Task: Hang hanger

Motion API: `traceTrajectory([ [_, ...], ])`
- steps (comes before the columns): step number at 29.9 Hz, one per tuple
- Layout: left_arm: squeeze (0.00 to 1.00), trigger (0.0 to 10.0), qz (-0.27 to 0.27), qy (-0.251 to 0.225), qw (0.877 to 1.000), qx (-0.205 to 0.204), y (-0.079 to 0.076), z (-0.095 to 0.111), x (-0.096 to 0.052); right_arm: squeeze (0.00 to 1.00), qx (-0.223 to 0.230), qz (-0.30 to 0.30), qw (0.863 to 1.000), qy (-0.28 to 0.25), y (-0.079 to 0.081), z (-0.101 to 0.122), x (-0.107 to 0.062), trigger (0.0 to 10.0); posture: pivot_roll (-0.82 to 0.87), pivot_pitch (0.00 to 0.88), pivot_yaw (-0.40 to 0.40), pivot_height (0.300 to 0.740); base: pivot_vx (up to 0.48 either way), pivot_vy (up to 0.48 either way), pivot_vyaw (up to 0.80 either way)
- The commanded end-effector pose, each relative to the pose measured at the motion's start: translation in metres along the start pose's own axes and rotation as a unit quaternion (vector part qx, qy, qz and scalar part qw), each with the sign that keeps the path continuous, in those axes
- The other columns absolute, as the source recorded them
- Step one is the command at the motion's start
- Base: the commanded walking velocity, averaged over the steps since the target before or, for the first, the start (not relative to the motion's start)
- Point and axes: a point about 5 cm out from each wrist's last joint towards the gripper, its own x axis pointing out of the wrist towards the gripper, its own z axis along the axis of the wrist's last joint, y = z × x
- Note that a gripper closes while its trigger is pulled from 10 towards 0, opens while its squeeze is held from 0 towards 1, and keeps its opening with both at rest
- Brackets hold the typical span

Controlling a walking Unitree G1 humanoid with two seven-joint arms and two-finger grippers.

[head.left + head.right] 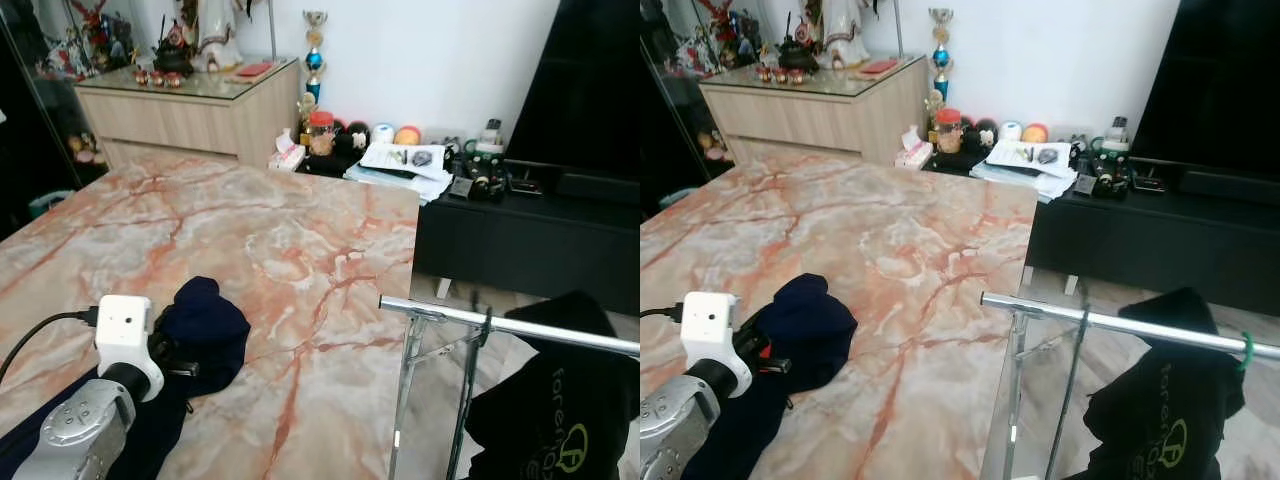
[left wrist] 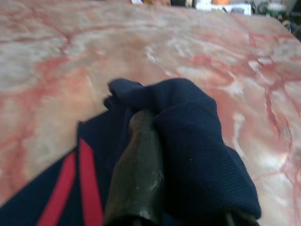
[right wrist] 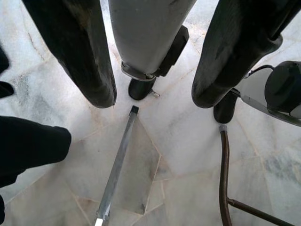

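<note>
The left gripper point(image 2: 141, 141) is buried in the navy garment point(image 1: 205, 320) on the marble table point(image 1: 300, 240); its fingers are closed on the cloth. The right gripper point(image 3: 153, 96) hangs with fingers spread above the floor point(image 3: 178, 155).

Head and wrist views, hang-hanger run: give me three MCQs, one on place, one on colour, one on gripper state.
1. Where does the dark navy garment lie?
A. on the pink-veined marble table
B. on the floor
C. over the silver metal rail

2. What colour are the garment's stripes?
A. white
B. red
C. green

3. How are the right gripper fingers set?
A. shut on a hanger
B. shut on cloth
C. open, holding nothing

Answers: 1 A, the cloth rests on the tabletop at the left gripper. 2 B, the left wrist view shows two red bands. 3 C, floor shows between the spread fingers.
</note>
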Motion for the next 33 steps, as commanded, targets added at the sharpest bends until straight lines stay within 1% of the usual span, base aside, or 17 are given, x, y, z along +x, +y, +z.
traceTrajectory([
  [1, 1.00, 10.0, -0.007, -0.002, 1.000, 0.019, -0.001, 0.003, -0.003, 0.00, -0.004, 0.004, 1.000, 0.003, 0.002, -0.001, 0.000, 10.0, 0.25, 0.000, 0.018, 0.740, 0.000, 0.000, 0.00],
  [7, 1.00, 10.0, -0.008, 0.002, 1.000, 0.028, 0.002, -0.001, -0.010, 0.00, -0.005, 0.004, 1.000, 0.004, 0.002, -0.002, 0.000, 10.0, 0.25, 0.000, 0.019, 0.740, 0.000, 0.000, 0.00],
  [8, 1.00, 10.0, -0.004, 0.001, 0.999, 0.033, 0.004, -0.001, -0.014, 0.00, -0.005, 0.004, 1.000, 0.004, 0.002, -0.002, 0.000, 10.0, 0.25, 0.000, 0.019, 0.740, 0.000, 0.000, 0.00],
  [12, 1.00, 10.0, 0.009, -0.005, 0.999, 0.036, 0.009, -0.001, -0.020, 0.00, -0.004, 0.002, 1.000, 0.004, 0.002, -0.002, 0.000, 10.0, 0.25, 0.000, 0.016, 0.740, 0.000, 0.000, 0.00],
  [13, 1.00, 10.0, 0.008, -0.013, 0.999, 0.028, 0.008, 0.001, -0.023, 0.00, -0.004, 0.002, 1.000, 0.003, 0.002, -0.001, 0.000, 10.0, 0.26, 0.000, 0.010, 0.740, 0.000, 0.000, 0.00],
  [15, 1.00, 10.0, 0.006, -0.016, 1.000, 0.026, 0.007, 0.002, -0.024, 0.00, -0.004, 0.002, 1.000, 0.003, 0.002, -0.001, 0.000, 10.0, 0.26, 0.000, 0.009, 0.740, 0.000, 0.000, 0.00],
  [16, 1.00, 10.0, 0.007, -0.014, 0.999, 0.032, 0.006, 0.000, -0.025, 0.00, -0.005, 0.002, 1.000, 0.003, 0.001, -0.001, 0.000, 10.0, 0.26, 0.000, 0.009, 0.740, 0.000, 0.000, 0.00],
  [19, 1.00, 10.0, 0.011, -0.013, 0.999, 0.032, 0.005, -0.003, -0.027, 0.00, -0.005, 0.002, 1.000, 0.003, 0.002, -0.001, 0.000, 10.0, 0.26, 0.000, 0.008, 0.740, 0.000, 0.000, 0.00],
  [23, 1.00, 10.0, 0.006, -0.018, 0.999, 0.035, 0.001, -0.002, -0.029, 0.00, -0.005, 0.002, 1.000, 0.002, 0.002, -0.001, 0.000, 10.0, 0.26, 0.000, 0.007, 0.740, 0.000, 0.000, 0.00],
  [25, 1.00, 10.0, 0.010, -0.022, 0.999, 0.044, 0.002, 0.001, -0.030, 0.00, -0.005, 0.002, 1.000, 0.002, 0.001, -0.001, 0.000, 10.0, 0.26, 0.000, 0.006, 0.740, 0.000, 0.000, 0.00],
  [31, 1.00, 10.0, 0.024, -0.027, 0.999, 0.038, 0.005, 0.002, -0.035, 0.00, -0.006, 0.001, 1.000, 0.003, 0.000, -0.001, 0.000, 10.0, 0.27, 0.000, 0.004, 0.740, 0.000, 0.000, 0.00],
  [32, 0.00, 10.0, 0.027, -0.028, 0.999, 0.034, 0.005, 0.002, -0.035, 0.00, -0.006, 0.001, 1.000, 0.004, 0.000, -0.001, 0.000, 10.0, 0.27, 0.000, 0.003, 0.740, 0.000, 0.000, 0.00],
  [33, 0.00, 10.0, 0.029, -0.029, 0.999, 0.032, 0.004, 0.001, -0.035, 0.00, -0.006, 0.001, 1.000, 0.004, 0.000, -0.001, 0.000, 10.0, 0.27, 0.000, 0.003, 0.740, 0.000, 0.000, 0.00],
])
